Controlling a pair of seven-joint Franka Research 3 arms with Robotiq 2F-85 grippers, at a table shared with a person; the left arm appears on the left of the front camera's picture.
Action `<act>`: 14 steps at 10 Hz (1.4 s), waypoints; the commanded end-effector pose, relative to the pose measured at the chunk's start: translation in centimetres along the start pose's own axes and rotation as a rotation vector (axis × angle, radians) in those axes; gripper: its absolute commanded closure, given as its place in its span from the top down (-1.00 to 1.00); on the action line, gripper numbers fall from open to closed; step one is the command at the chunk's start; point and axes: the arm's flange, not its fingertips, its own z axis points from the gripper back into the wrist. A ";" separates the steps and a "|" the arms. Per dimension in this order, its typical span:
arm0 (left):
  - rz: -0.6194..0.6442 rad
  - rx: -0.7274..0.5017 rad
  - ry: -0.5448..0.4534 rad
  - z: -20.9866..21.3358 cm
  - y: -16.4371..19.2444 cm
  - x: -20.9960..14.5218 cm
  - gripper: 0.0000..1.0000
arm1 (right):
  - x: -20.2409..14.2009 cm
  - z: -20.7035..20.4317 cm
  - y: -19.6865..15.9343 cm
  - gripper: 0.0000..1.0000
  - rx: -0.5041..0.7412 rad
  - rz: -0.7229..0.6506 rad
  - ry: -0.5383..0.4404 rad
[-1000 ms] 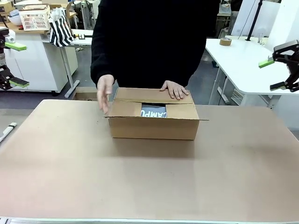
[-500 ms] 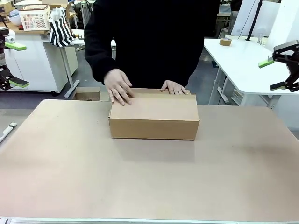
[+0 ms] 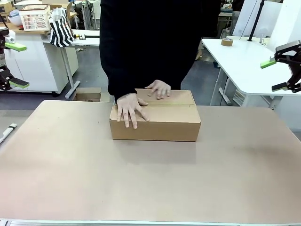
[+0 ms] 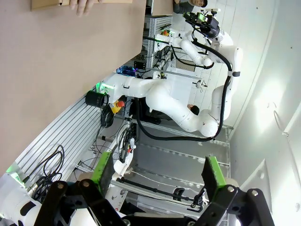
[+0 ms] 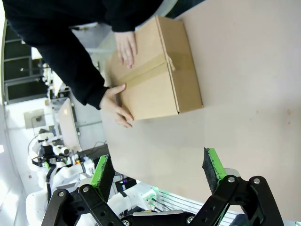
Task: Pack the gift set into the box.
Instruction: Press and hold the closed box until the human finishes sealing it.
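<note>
At my 9 o'clock the left gripper (image 3: 18, 65) hangs wide open and empty, off the table. At 12, the large plain brown cardboard box (image 3: 162, 123) sits closed near the far edge of the tan table (image 3: 150, 179), with a person's hand (image 3: 131, 109) flat on top and the other hand (image 3: 159, 88) also on top. At 3 o'clock the right gripper (image 3: 276, 74) is spread wide, holding nothing.

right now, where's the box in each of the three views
Front view: the box sits at centre, on the far half of the table.
Left wrist view: the box is a brown sliver at the top-left edge.
Right wrist view: the box is upper middle, seen tilted.
Shared landmark: the person's hand lying flat on its top.
</note>
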 end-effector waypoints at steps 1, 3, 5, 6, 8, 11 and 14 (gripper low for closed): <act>0.011 0.009 -0.006 -0.1 0.0 -0.2 1.00 | 0.0 0.2 -0.1 1.00 -0.014 0.000 0.009; 0.011 0.009 -0.006 -0.1 0.0 -0.2 1.00 | 0.0 0.2 -0.1 1.00 -0.014 0.000 0.009; 0.011 0.009 -0.006 -0.1 0.0 -0.2 1.00 | 0.0 0.2 -0.1 1.00 -0.014 0.000 0.009; 0.011 0.009 -0.006 -0.1 0.0 -0.2 1.00 | 0.0 0.2 -0.1 1.00 -0.014 0.000 0.009; 0.011 0.009 -0.006 -0.1 0.0 -0.2 1.00 | 0.0 0.2 -0.1 1.00 -0.014 0.000 0.009; 0.011 0.009 -0.006 -0.1 0.0 -0.2 1.00 | 0.0 0.2 -0.1 1.00 -0.014 0.000 0.009; 0.011 0.009 -0.006 -0.1 0.0 -0.2 1.00 | 0.0 0.2 -0.1 1.00 -0.014 0.000 0.009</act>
